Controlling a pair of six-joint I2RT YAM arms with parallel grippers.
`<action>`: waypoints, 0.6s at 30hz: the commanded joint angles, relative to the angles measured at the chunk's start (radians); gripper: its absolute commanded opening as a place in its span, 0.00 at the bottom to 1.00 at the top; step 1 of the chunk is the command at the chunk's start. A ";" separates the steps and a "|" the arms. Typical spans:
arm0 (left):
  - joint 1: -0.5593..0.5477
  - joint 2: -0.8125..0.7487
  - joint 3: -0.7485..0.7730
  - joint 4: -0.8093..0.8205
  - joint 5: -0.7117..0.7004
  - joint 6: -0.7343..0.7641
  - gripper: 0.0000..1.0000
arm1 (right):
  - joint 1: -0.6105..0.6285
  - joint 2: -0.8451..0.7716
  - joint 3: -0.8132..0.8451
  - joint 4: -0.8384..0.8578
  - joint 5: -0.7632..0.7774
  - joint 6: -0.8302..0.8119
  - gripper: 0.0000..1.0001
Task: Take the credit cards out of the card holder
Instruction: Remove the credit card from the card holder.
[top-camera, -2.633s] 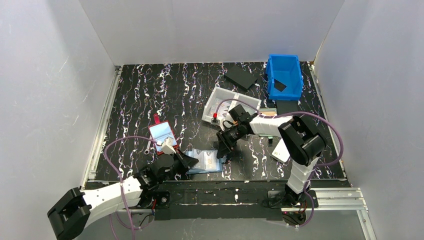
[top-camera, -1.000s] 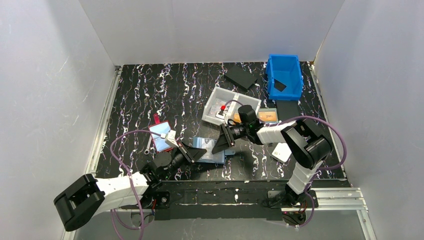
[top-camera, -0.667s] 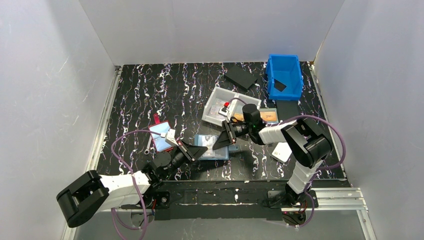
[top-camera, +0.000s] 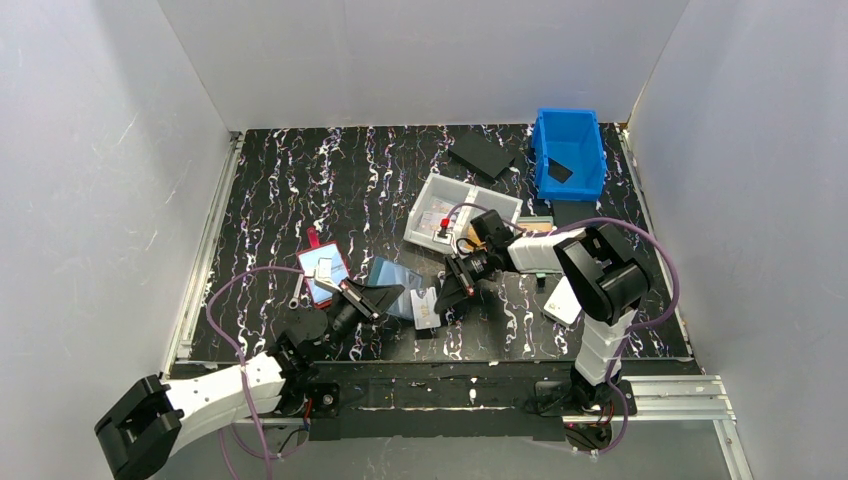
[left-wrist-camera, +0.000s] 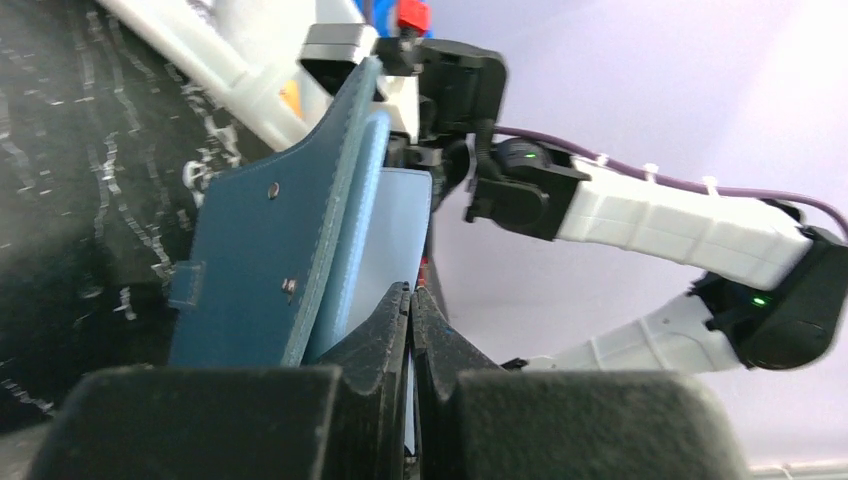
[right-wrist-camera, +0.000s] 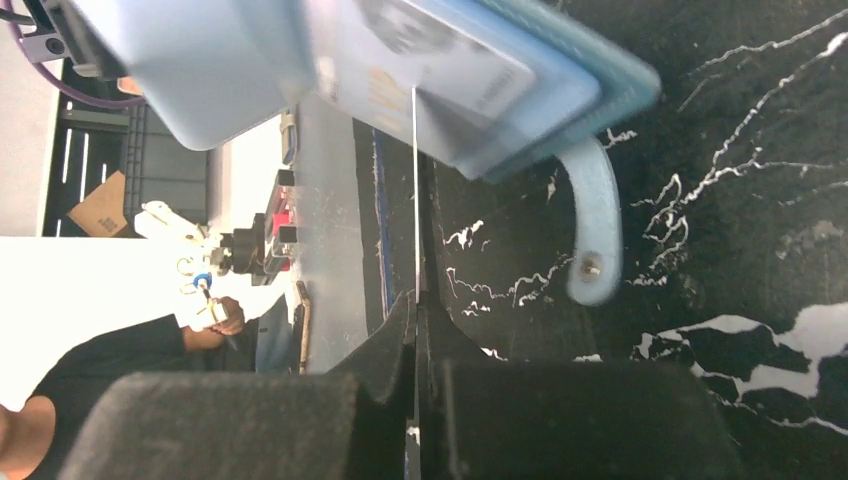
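Note:
The light-blue card holder (top-camera: 392, 279) is off the table, tilted, one panel pinched by my shut left gripper (top-camera: 383, 295). In the left wrist view the holder (left-wrist-camera: 270, 250) stands on edge just above my closed left gripper (left-wrist-camera: 411, 300). My right gripper (top-camera: 447, 291) is shut on a pale credit card (top-camera: 426, 306) that hangs just right of the holder. In the right wrist view that card shows edge-on as a thin white line (right-wrist-camera: 414, 180) running into my closed right gripper (right-wrist-camera: 415, 305). The holder (right-wrist-camera: 600, 85) above it still shows another card (right-wrist-camera: 440, 60) in its clear pocket, and its blue tab (right-wrist-camera: 595, 230) hangs down.
A red-edged holder (top-camera: 325, 270) lies left of the left gripper. A clear plastic box (top-camera: 455, 205), a teal holder with an orange card (top-camera: 538, 228), a blue bin (top-camera: 570, 150), black flat pieces (top-camera: 482, 152) and a white object (top-camera: 560, 300) lie right and behind.

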 joint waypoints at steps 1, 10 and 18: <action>0.000 0.020 -0.120 -0.094 -0.067 -0.008 0.00 | -0.009 0.006 0.064 -0.140 0.034 -0.134 0.01; 0.000 0.071 -0.119 -0.277 -0.133 -0.085 0.00 | -0.035 -0.020 0.103 -0.251 0.031 -0.246 0.01; -0.001 -0.005 -0.044 -0.663 -0.168 -0.223 0.14 | -0.043 -0.030 0.130 -0.332 0.040 -0.329 0.01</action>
